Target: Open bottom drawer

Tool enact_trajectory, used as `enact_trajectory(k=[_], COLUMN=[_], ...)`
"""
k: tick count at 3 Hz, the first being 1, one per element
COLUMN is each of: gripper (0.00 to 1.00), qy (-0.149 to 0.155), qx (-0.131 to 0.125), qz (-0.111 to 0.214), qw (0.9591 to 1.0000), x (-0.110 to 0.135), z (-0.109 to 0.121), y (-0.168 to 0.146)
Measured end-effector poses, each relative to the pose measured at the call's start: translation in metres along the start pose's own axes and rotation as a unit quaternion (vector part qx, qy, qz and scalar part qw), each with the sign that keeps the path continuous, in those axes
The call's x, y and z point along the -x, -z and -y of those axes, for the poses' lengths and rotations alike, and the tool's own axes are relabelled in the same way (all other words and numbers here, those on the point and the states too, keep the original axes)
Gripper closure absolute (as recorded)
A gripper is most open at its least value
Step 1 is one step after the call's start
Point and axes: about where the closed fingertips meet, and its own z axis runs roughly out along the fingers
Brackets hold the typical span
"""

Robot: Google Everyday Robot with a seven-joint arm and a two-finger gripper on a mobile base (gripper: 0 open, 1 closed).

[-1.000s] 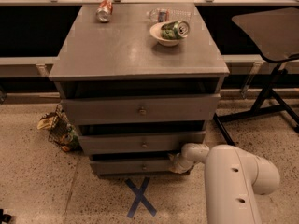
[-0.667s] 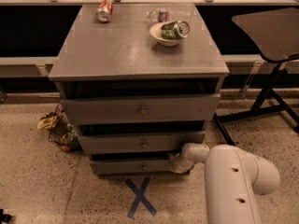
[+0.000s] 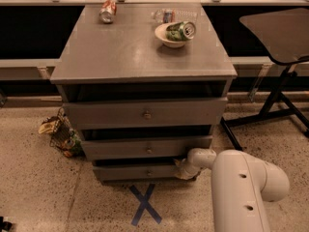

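The bottom drawer [image 3: 137, 172] is found at the foot of the grey cabinet [image 3: 72, 76]. It is the lowest of three fronts, just above the floor and just behind a blue tape cross [image 3: 145, 204]. A dark gap is seen above its front, so it is judged to be at most a little way out, and the task is not yet done.

The hand [image 3: 186, 168] is placed against the right end of that front, tucked under the middle drawer [image 3: 145, 148]. Whether it is spread or pressed together cannot be told. The white arm [image 3: 241, 187] is brought in low from the right, presumably so that the hand sits level with the lowest front. The end of the front, rather than its middle, appears to be chosen as the place to pull from.

On the tabletop [image 3: 130, 47] a bowl [image 3: 166, 37] holding a green can [image 3: 181, 30] and a red can [image 3: 107, 11] lying on its side are set well apart from the work. A level, gentle pull is judged advisable so that they are not shaken.
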Motion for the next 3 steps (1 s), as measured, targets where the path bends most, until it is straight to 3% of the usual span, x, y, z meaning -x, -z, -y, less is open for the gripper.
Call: enact_trajectory(k=[1,3], gripper=[0.84,0.38], qy=[0.000,0.000], qx=[0.000,0.000], qz=[0.000,0.000], qw=[1.0000,1.0000], x=[0.0000,0.0001], z=[-0.0001,-0.0001], y=[-0.0001,-0.0002])
